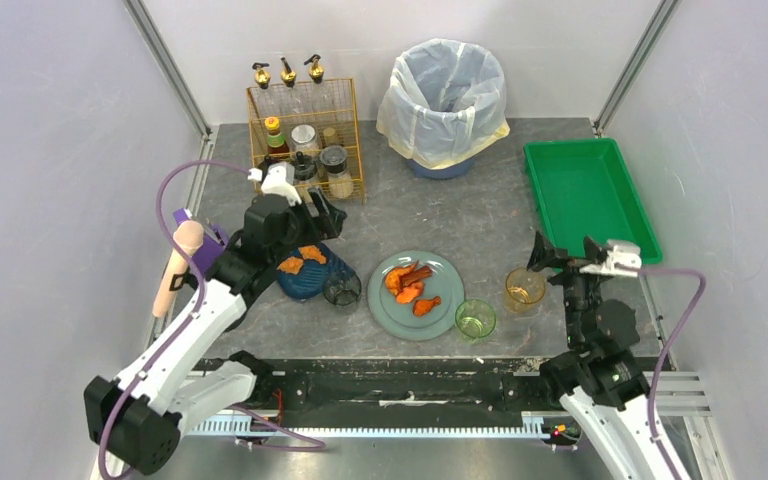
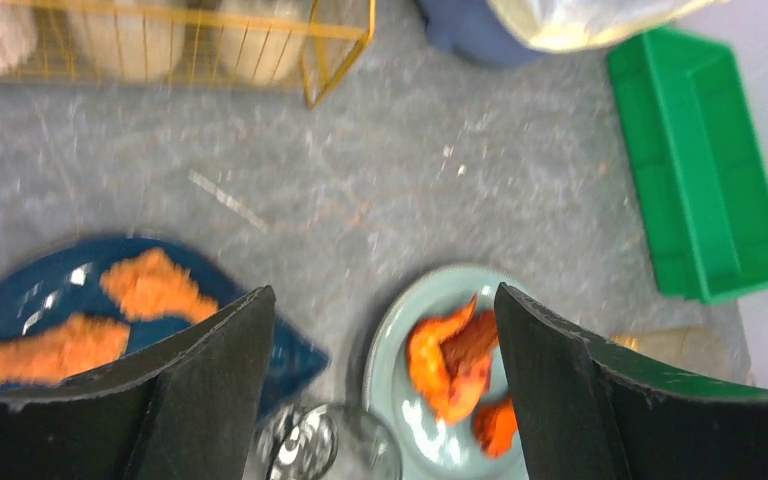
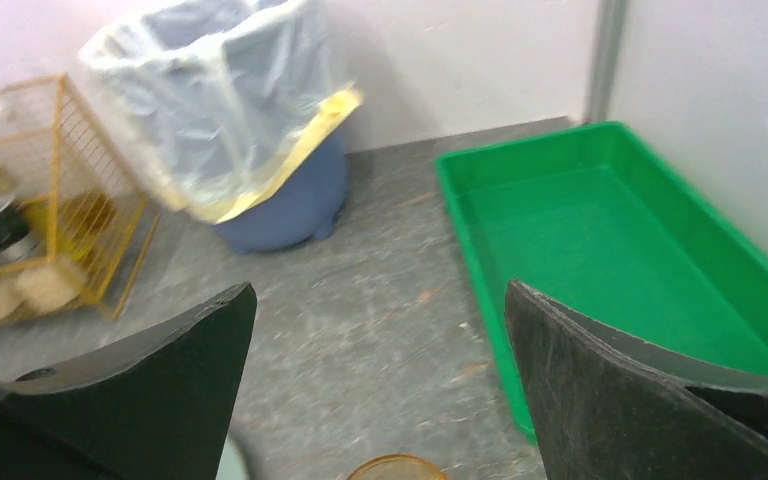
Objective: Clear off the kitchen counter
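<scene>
Just below the left gripper (image 2: 382, 296) lies the counter (image 1: 440, 215), between a blue plate (image 2: 20, 300) and a grey-green plate (image 2: 395, 330); its jaws stand wide, holding nothing. Likewise the right gripper (image 3: 380, 288) gapes wide and bare over counter beside an amber glass (image 1: 525, 288), near the green tray (image 3: 610, 230). Dark grey with pale veins, the counter carries 2 plates, a bin (image 1: 445, 100) and wire basket (image 1: 305, 110).

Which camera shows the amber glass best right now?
Top external: the amber glass stands whole and unobstructed on the kitchen counter, beside the green glass. Right wrist catches only its rim at the bottom edge; left wrist shows just a blurred amber patch, low right.
</scene>
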You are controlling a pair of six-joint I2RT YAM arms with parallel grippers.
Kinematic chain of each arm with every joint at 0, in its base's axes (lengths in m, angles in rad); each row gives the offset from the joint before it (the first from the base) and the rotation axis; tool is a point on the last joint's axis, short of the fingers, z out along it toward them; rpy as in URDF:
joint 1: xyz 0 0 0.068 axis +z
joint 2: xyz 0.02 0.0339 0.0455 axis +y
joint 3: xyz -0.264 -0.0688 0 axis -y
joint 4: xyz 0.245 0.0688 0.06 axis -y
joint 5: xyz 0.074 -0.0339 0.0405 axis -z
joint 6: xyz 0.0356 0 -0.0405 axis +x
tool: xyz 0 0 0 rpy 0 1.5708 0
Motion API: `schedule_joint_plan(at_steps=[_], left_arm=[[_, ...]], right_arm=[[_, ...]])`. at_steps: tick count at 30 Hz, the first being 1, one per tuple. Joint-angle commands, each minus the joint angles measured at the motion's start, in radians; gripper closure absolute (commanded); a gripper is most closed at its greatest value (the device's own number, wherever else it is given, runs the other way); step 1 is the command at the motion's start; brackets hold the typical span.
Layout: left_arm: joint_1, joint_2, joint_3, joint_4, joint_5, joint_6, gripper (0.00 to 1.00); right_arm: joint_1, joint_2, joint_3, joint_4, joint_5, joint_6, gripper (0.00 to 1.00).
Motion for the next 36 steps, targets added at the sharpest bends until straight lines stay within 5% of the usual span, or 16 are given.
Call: schedule_joint_plan(at_steps=[1, 11, 20, 24, 36], left_arm=[[-0.004, -0.132, -0.051, -0.183, 0.062, -0.061, 0.14], [-0.003, -0.257, 0.073, -0.481, 0.130, 0.113, 0.14], [0.006, -0.354, -0.045, -0.380, -0.005, 0.169, 0.14], [0.043, -0.384, -0.087, -0.379, -0.008, 0.177, 0.14], [0.072, -0.410, -0.108, -0.378, 0.000, 0.171, 0.15]], right_arm=[[0.006, 0.276, 0.183, -0.152, -0.225, 0.064, 0.02], [0.006, 0.772, 0.311, -0.108, -0.612, 0.225, 0.02], [-0.009, 1.140, 0.406, -0.102, -0.787, 0.128, 0.01], [-0.040, 1.293, 0.467, -0.133, -0.913, 0.083, 0.17], [-0.092, 1.532, 0.471, -0.129, -1.054, -0.021, 0.40]])
